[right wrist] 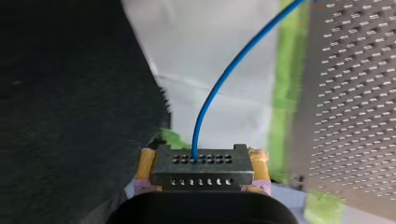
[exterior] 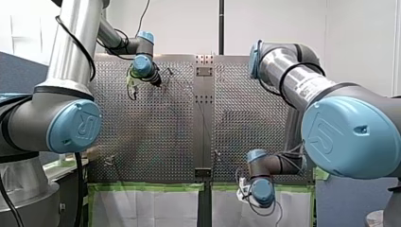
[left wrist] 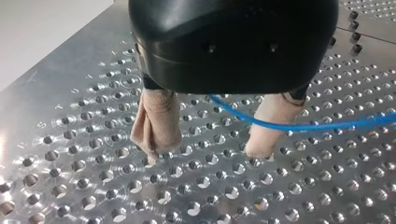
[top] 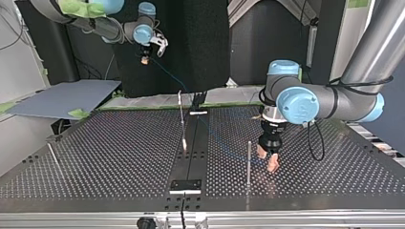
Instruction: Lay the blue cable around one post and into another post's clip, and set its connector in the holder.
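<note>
While right claw (right wrist: 202, 164) pinches connector (right wrist: 201, 171), blue cable (left wrist: 299, 127) crosses left claw (left wrist: 208, 140)

- Front view: high, from the robot's side, facing out over the table (exterior: 156, 123).
- Top view: low, from the opposite edge of the same table, facing back.
- Wrist views: close, along my left gripper (left wrist: 205, 154) and my right gripper (right wrist: 201, 170).

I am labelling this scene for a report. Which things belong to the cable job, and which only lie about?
Job: blue cable, connector, posts, left claw, right claw.
Lying about: grey board, green tape.
</note>
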You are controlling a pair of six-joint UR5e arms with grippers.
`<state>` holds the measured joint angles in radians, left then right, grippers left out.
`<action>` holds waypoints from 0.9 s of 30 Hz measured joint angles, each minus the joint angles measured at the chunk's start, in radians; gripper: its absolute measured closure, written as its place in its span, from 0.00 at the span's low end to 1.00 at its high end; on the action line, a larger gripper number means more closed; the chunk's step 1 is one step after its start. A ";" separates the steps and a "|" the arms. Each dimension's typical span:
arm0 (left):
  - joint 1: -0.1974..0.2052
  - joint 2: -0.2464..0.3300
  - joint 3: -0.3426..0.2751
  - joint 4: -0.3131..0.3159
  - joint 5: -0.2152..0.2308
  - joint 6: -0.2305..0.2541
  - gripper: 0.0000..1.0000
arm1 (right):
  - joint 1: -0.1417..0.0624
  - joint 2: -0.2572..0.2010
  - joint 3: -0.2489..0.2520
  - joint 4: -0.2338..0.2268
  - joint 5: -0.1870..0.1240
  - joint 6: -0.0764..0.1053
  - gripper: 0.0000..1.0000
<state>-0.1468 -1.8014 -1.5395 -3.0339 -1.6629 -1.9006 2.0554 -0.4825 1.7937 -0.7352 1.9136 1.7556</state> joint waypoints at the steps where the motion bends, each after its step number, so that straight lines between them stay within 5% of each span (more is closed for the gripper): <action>1: 0.000 0.000 0.000 0.000 0.000 -0.003 0.00 | 0.000 0.011 0.011 -0.011 -0.001 -0.001 0.99; 13: 0.000 -0.001 0.000 0.012 -0.003 -0.012 0.00 | -0.008 0.126 0.108 -0.126 -0.005 -0.007 0.99; 22: 0.005 -0.003 0.000 0.025 -0.007 -0.027 0.00 | -0.011 0.205 0.145 -0.209 -0.003 0.010 0.99; 27: 0.006 -0.002 -0.002 0.024 -0.027 -0.046 0.00 | -0.008 0.190 0.148 -0.260 -0.004 0.014 0.99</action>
<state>-0.1406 -1.8038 -1.5411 -3.0101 -1.6896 -1.9465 2.0472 -0.2926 1.9420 -0.9955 1.9092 1.7701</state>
